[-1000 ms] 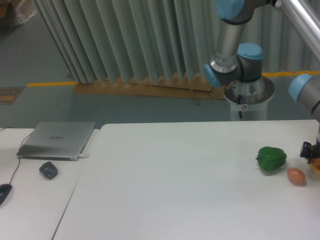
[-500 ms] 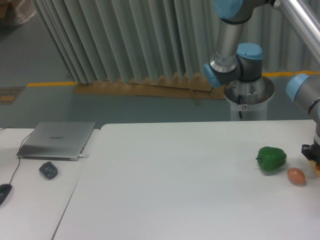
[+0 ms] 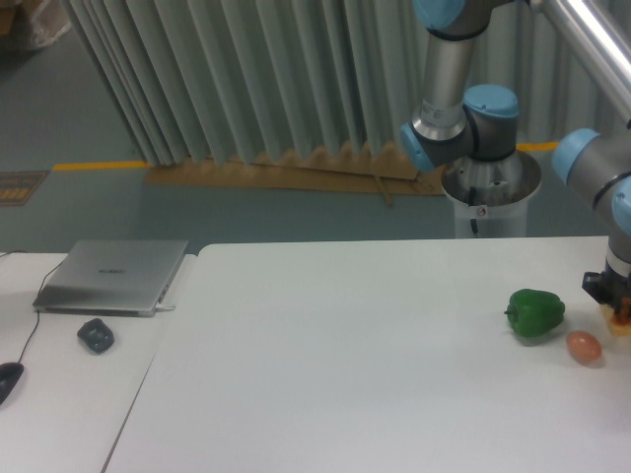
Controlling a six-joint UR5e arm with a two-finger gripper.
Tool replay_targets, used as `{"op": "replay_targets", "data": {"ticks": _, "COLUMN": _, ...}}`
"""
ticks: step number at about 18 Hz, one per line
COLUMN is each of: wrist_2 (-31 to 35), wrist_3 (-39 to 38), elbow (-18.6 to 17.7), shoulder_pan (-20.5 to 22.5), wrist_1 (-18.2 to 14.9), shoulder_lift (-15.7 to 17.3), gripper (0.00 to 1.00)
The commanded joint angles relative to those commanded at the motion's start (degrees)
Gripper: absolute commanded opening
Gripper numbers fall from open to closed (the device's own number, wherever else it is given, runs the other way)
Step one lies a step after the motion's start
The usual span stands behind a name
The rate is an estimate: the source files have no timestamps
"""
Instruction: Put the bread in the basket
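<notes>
Bread [image 3: 622, 321] half cut off beneath pincer [image 3: 613, 307]

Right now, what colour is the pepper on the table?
Green; the pepper shows clearly in the fixed camera view.

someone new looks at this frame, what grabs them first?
Probably the green pepper and the brown-orange egg beside it, the only strong colours on the white table, at its right side. Next, the robot arm looming at the top right, its gripper low at the right edge with a scrap of orange-yellow at the fingers. Far left lies a closed laptop.
</notes>
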Motion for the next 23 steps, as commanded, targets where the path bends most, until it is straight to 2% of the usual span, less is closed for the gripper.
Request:
{"op": "replay_targets", "data": {"ticks": 1, "wrist_2": 0.09, "wrist_3": 0.61, "elbow": 1.41, "shoulder_pan": 0.18, "wrist_1": -1.40, "shoulder_lift": 0.18, "gripper": 0.26}}
{"op": "replay_targets", "data": {"ticks": 3, "wrist_2": 0.18, "wrist_3": 6.73, "elbow": 4.83, "shoulder_pan": 0.79, "wrist_1": -4.92, "shoulder_lift": 0.27, "gripper": 0.26}}
{"op": "replay_targets", "data": {"ticks": 6, "wrist_2": -0.26, "wrist_3": 20.43, "elbow": 6.60, "shoulder_pan": 3.85, "wrist_1": -5.29, "shoulder_lift": 2.28, "gripper": 0.26}}
{"op": "replay_targets", "data": {"ticks": 10, "wrist_2": -0.70, "wrist_3": 32.58, "elbow": 7.48, "shoulder_pan": 8.86, "wrist_1": -4.85, "shoulder_lift": 2.03, "gripper": 0.26}}
{"op": "replay_targets", "data": {"ticks": 12, "wrist_2": -0.53, "wrist_3": 40.38, "elbow": 7.57, "shoulder_pan": 11.06, "wrist_1": -4.15, "shoulder_lift": 1.41, "gripper": 0.26}}
{"op": "replay_targets", "data": {"ticks": 13, "wrist_2": -0.44, "wrist_3": 47.74, "elbow": 7.49, "shoulder_pan": 12.99, "wrist_1": -3.01, "shoulder_lift": 0.80, "gripper": 0.26}}
{"op": "replay_targets", "data": {"ticks": 14, "wrist_2": -0.35, "wrist_3": 51.29, "elbow": 7.48, "shoulder_pan": 13.71, "wrist_1": -1.78, "shoulder_lift": 0.01, "gripper": 0.26}}
{"op": "replay_targets", "data": {"ticks": 15, "wrist_2": -0.09, "wrist_3": 54.29, "elbow": 7.40, "shoulder_pan": 13.97, "wrist_1": 0.41, "shoulder_lift": -1.04, "gripper": 0.26}}
{"op": "replay_targets", "data": {"ticks": 18, "wrist_2": -0.35, "wrist_3": 61.31, "elbow": 7.40, "shoulder_pan": 15.64, "wrist_1": 3.32, "shoulder_lift": -2.63, "gripper": 0.26}}
{"op": "replay_targets", "data": {"ticks": 21, "wrist_2": -0.61, "wrist_3": 71.52, "elbow": 7.31, "shoulder_pan": 17.75, "wrist_1": 4.90, "shoulder_lift": -4.04, "gripper": 0.26}}
{"op": "replay_targets", "data": {"ticks": 23, "wrist_2": -0.88, "wrist_3": 72.33, "elbow": 7.22, "shoulder_pan": 20.37, "wrist_1": 5.17, "shoulder_lift": -4.04, "gripper": 0.26}}
